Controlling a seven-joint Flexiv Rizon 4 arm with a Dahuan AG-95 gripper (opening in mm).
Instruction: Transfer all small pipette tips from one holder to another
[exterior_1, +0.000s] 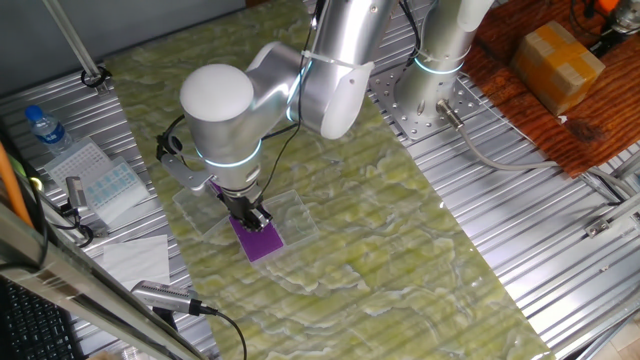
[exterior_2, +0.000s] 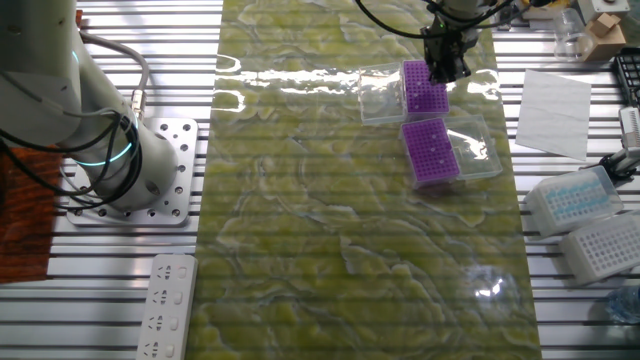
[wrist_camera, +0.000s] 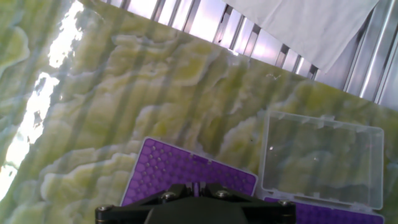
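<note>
Two purple holders lie on the green mat, each with a clear lid hinged open beside it. My gripper (exterior_2: 445, 70) hangs over the far holder (exterior_2: 420, 95), fingers pointing down at its right edge. The near holder (exterior_2: 432, 152) shows small pale dots, the small pipette tips. In the hand view my gripper (wrist_camera: 196, 188) sits low over a purple holder (wrist_camera: 180, 169). The fingers stand close together, with a slim pale sliver that looks like a tip pinched between them. In the other fixed view the gripper (exterior_1: 256, 217) stands on the purple holder (exterior_1: 262, 241).
A clear lid (wrist_camera: 323, 158) lies right of the holder. White paper (exterior_2: 553, 112) and two tip boxes (exterior_2: 575, 196) sit off the mat. A second arm's base (exterior_2: 150, 165), a power strip (exterior_2: 166, 305), a water bottle (exterior_1: 45, 128) and a cardboard box (exterior_1: 558, 62) ring the mat.
</note>
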